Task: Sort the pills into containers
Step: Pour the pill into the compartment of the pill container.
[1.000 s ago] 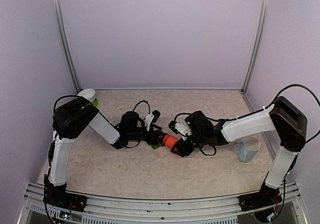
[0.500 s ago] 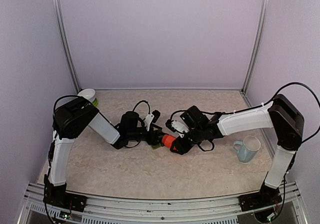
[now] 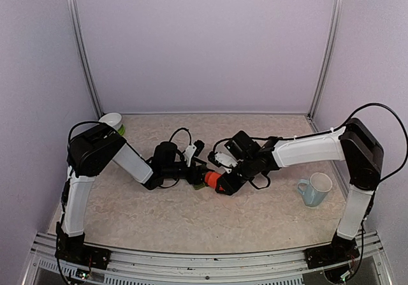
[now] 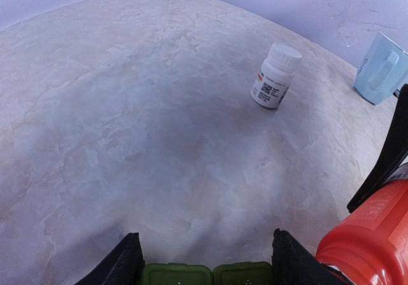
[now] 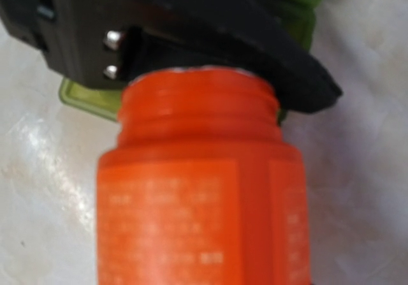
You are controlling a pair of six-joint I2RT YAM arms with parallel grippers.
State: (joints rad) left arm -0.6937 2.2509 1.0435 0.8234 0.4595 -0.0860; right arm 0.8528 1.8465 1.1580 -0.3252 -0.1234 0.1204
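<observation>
The dark green containers (image 4: pixel 207 274) sit between my left gripper's (image 4: pixel 204 235) two black fingers, which are shut on the strip low over the table. In the top view this left gripper (image 3: pixel 191 170) points right at mid-table. My right gripper (image 3: pixel 221 182) is shut on an orange pill bottle (image 3: pixel 211 180). The bottle is tilted, and its open threaded neck (image 5: pixel 197 97) is right against the left gripper's finger (image 5: pixel 191 36) and the green strip (image 5: pixel 86 97). The same orange bottle (image 4: pixel 370 247) shows at the right edge of the left wrist view. The pills are out of view.
A capped white pill bottle (image 4: pixel 275 74) stands on the marble-patterned table beyond the left gripper. A pale blue mug (image 3: pixel 315 189) sits at the right near the right arm. A white bowl (image 3: pixel 111 119) rests in the back left corner. Walls enclose three sides.
The right arm has moved the orange bottle slightly leftward, its neck still against the left gripper and the green strip. The left arm has stayed still.
</observation>
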